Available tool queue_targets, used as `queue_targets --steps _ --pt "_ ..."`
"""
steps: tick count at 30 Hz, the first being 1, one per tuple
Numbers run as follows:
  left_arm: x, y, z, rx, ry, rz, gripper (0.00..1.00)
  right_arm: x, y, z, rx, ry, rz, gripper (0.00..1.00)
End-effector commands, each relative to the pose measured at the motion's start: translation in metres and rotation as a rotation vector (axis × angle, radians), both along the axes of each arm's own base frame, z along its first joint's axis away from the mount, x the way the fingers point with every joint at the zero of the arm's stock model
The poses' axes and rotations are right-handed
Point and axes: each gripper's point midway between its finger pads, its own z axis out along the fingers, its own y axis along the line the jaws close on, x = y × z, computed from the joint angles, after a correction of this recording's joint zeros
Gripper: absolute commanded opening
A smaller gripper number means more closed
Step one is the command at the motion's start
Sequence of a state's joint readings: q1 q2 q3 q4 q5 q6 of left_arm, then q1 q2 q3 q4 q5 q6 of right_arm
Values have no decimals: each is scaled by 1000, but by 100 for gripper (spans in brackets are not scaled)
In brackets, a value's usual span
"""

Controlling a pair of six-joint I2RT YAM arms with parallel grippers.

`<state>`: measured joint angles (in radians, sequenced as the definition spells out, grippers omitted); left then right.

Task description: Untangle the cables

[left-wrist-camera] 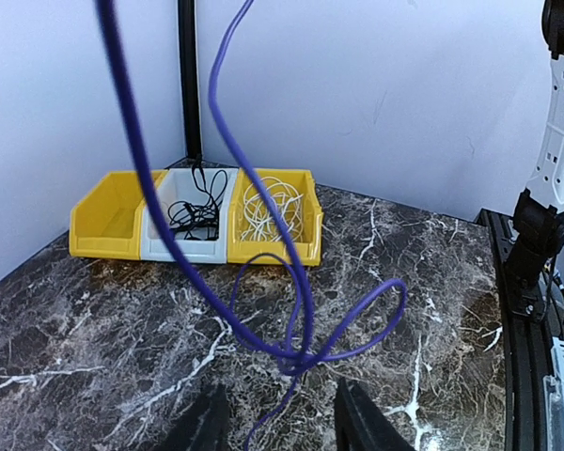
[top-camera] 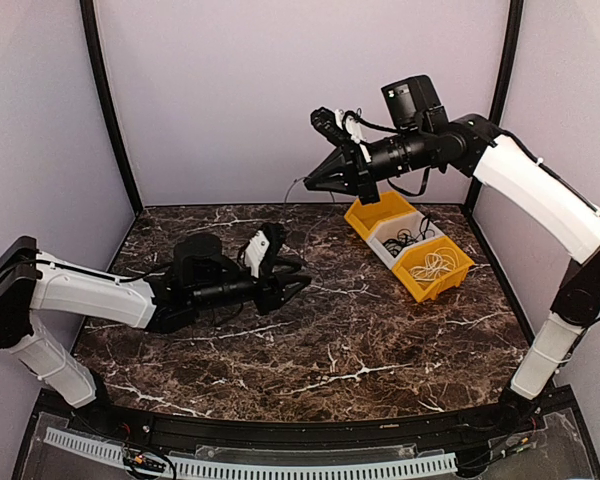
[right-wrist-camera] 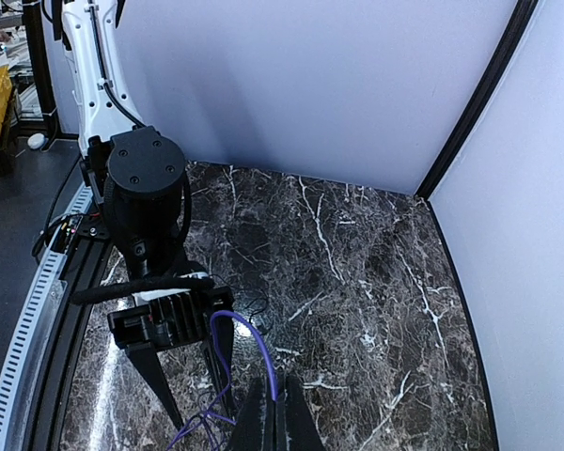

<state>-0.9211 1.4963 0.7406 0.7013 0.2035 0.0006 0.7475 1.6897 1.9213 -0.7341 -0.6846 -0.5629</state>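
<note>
R tool, from the R wrist cam, was pressed together on the purple cable. The cord arched up out of the tips, then dropped toward the tabletop, w/ loose loops lower down.

L wrist cam: L tool stood spread partway, pinching nothing. The cable hung nearly vertical in front of it, top end out of frame. Its crossing loops met in a knot just ahead of the fingers and between them. Far back, black cables lay in the grey bin, and a white cable in the yellow bin beside it.

Top cam: R arm was high, L arm low over the tabletop, its tool roughly below the R one. L was clearly nearer the knot. I'd say the next grab wants L going straight fwd onto the tangle, w/ the cord's long axis held upright by R.
</note>
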Motion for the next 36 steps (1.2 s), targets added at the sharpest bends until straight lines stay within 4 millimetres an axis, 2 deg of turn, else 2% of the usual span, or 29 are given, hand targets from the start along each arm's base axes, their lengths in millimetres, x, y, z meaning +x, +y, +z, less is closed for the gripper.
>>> queue_targets --steps 1,7,13,18,27,32,36 --pt "0 -15 20 -49 -62 -48 35 -4 4 13 28 -14 11 0" --pt "5 -17 10 -43 -61 -30 28 -5 3 13 25 -13 11 0" --pt "4 -23 -7 -26 -26 -55 30 -6 4 17 37 -8 18 0" --pt "2 -30 -19 -28 9 -90 37 -5 4 21 42 -13 15 0" --pt "6 -36 -38 -17 51 -86 35 -5 3 21 40 -15 9 0" --pt "11 -38 -48 2 58 -69 24 -5 3 23 44 -15 7 0" --pt "20 -31 -62 26 64 -5 7 -5 1 29 46 -33 -4 0"
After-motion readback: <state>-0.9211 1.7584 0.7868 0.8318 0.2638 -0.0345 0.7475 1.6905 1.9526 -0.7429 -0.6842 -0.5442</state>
